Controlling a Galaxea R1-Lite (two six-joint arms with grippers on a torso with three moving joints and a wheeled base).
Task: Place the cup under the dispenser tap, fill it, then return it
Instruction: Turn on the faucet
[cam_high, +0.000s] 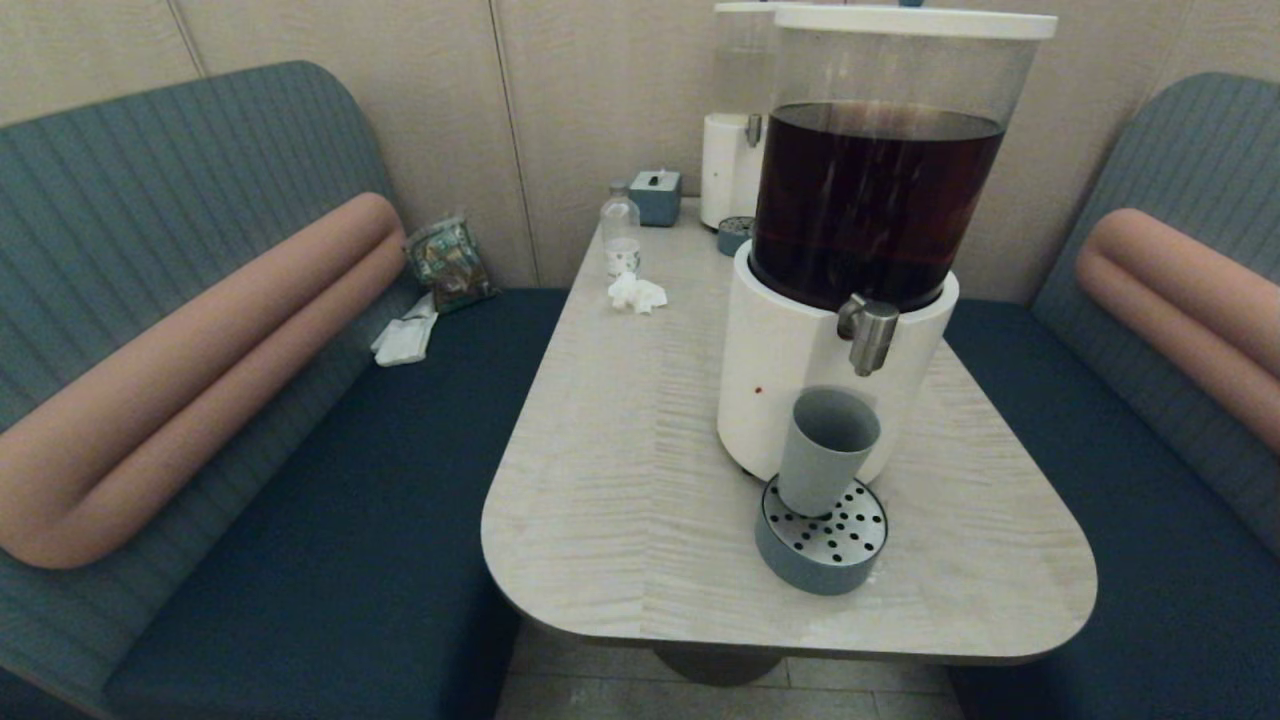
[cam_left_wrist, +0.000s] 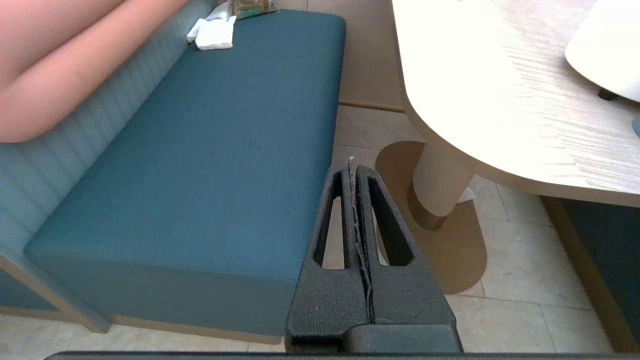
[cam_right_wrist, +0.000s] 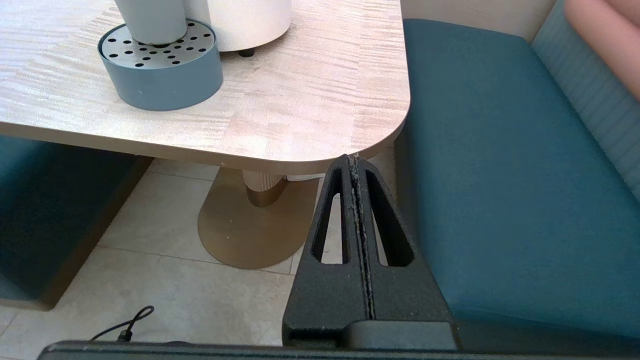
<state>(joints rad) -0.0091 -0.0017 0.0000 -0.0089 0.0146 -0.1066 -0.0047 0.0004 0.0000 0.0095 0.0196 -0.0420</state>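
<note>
Since the cup (cam_high: 826, 450) stands on the tray (cam_high: 822, 552), at six o'clock below the dispenser tap (cam_high: 868, 335), and both grippers (cam_left_wrist: 354, 165) (cam_right_wrist: 353, 161) are pinched together, you could knock it over.

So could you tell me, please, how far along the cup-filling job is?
Done: the cup stands on the perforated tray, roughly below the dispenser tap. In hand: nothing; the left pincer and right pincer sit shut below table height. Left: filling cannot be confirmed; returning the cup remains.
</note>
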